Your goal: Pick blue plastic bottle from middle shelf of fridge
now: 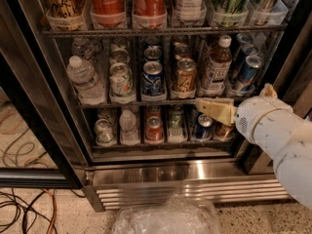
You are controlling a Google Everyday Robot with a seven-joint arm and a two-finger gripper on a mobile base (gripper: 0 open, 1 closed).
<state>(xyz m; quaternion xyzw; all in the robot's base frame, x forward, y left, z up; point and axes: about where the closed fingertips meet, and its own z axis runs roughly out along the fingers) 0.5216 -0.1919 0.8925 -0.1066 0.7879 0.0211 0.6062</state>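
The blue plastic bottle [217, 65], with a white cap, brown liquid and a white label, stands upright in a tray at the right of the middle shelf [131, 103] of the fridge [161, 172]. Blue cans [248, 67] stand just right of it. My gripper [241, 101] is in front of the fridge at the lower right, just below and to the right of the bottle, not touching it. One cream finger [214, 110] points left along the shelf's front edge. The gripper is open and empty.
On the middle shelf stand a clear water bottle [84, 79] and several cans [152, 77]. Red cola cans [108, 4] stand on the rack above, more cans [154, 128] below. The black door frame [34, 106] is at the left. A clear plastic bag [165, 218] and cables [24, 208] lie on the floor.
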